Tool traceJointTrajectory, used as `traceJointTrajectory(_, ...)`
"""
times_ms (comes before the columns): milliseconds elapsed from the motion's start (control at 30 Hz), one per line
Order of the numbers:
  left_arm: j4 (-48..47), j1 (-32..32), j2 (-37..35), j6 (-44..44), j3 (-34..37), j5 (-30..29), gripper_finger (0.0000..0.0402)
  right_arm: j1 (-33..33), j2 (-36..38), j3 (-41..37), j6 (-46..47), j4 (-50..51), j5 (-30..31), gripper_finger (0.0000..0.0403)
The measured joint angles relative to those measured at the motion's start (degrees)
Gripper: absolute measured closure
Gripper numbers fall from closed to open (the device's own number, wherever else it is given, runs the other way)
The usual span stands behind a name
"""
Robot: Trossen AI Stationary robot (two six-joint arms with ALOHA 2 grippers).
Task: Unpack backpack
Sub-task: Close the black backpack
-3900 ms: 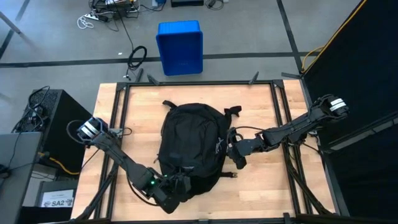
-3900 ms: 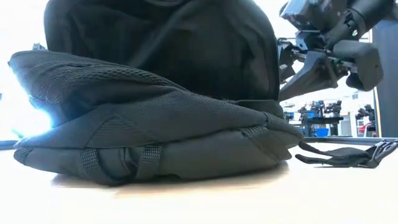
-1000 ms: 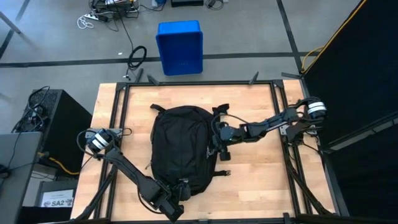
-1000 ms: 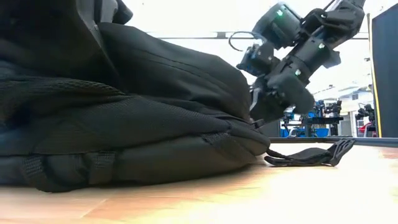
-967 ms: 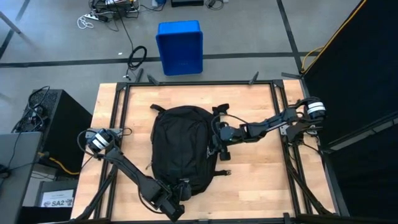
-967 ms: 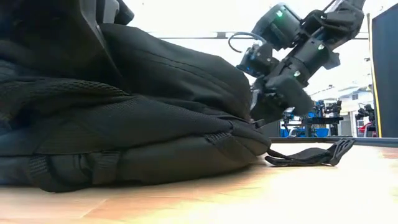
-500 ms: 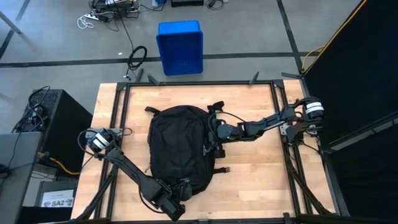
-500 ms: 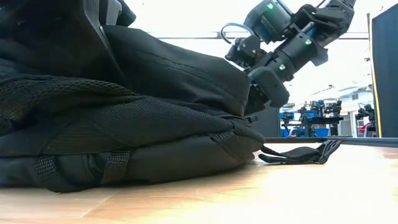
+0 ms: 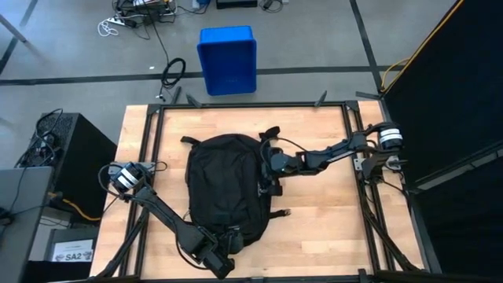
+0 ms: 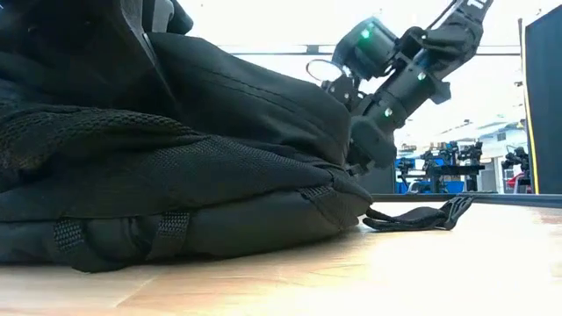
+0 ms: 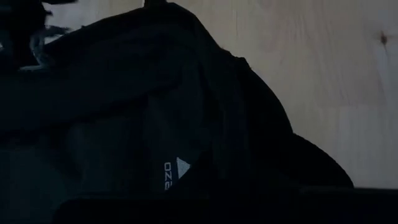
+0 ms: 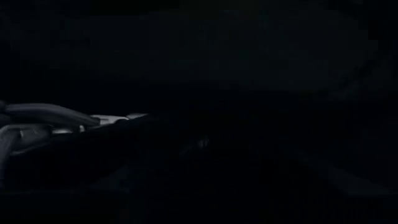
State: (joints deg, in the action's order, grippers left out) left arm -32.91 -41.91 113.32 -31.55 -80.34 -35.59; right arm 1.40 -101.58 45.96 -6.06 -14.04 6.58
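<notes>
At the near edge of the wooden table (image 9: 322, 228) the left gripper (image 9: 228, 242) is clamped shut at the bottom end of the backpack (image 9: 224, 189), its fingers lost in the black fabric, so whether cloth is pinched between them cannot be told; its wrist view is filled with dark fabric bearing a small white logo (image 11: 176, 173). The backpack lies flat in the middle of the table, its long axis running from near to far, with a loose strap (image 10: 421, 218) trailing onto the wood on its right. Farther back, the right gripper (image 9: 269, 174) presses against the pack's right edge near its upper half; whether its jaws are parted or closed cannot be told. Beyond the table a blue bin (image 9: 227, 60) stands on the floor
</notes>
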Motion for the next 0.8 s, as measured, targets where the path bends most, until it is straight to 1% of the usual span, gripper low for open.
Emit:
traceJointTrajectory(100,0.16,0.02,0.0,0.0,0.0,0.38,0.0401,1.17,-2.29,0.15,0.42,-2.0,-0.81,0.0174)
traceJointTrajectory(200,0.41,0.09,0.0,-0.07,0.0,0.8,0.0401,2.69,-2.82,0.16,1.05,-3.08,-0.67,0.0181)
traceJointTrajectory(333,0.36,0.17,0.0,-0.02,0.0,1.02,0.0401,3.92,-0.45,-0.12,2.95,-1.07,-1.2,0.0189)
traceJointTrajectory(500,0.03,0.25,0.68,0.02,-0.02,0.87,0.0401,5.71,3.29,-0.29,5.49,-0.58,-3.6,0.0195)
traceJointTrajectory(600,0.09,0.33,1.41,-0.04,-0.02,0.89,0.0401,6.55,3.54,-0.29,7.25,-0.14,-3.69,0.0192)
traceJointTrajectory(800,0.32,0.45,2.14,-0.24,-0.02,0.98,0.0401,7.22,2.82,-0.21,9.5,2.73,-4.02,0.0169)
